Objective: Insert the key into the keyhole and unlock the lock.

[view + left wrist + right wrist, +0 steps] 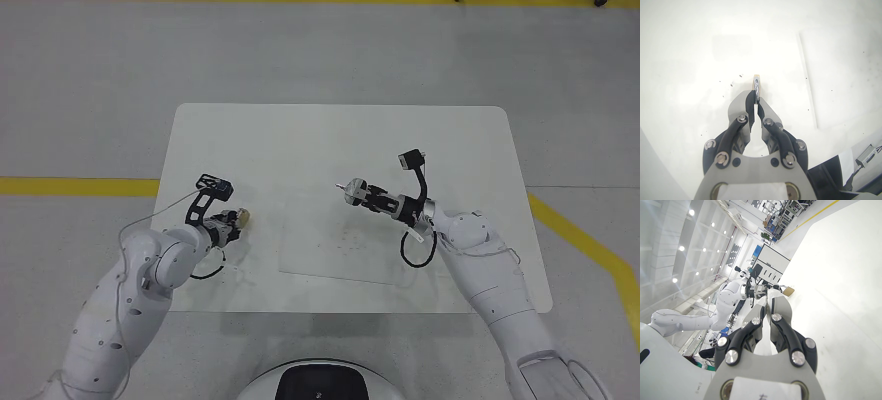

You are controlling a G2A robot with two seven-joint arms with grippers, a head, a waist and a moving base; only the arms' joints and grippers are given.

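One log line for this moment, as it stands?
left gripper: shut on padlock | right gripper: shut on key | key apart from padlock, not inserted

No word or number can be read in full except "NFC" on the white robot body. A white rectangular label (764, 389) on the grey metal base of the right gripper (769, 301) carries the top of a dark printed character, which the picture's edge cuts off. A similar white label (753, 190) lies on the grey base of the left gripper (755, 100); its print cannot be made out. On the grey floor, painted yellow stripes (70, 186) mark lines at 9 o'clock and at 3 to 4 o'clock from the white rounded table (300, 130).
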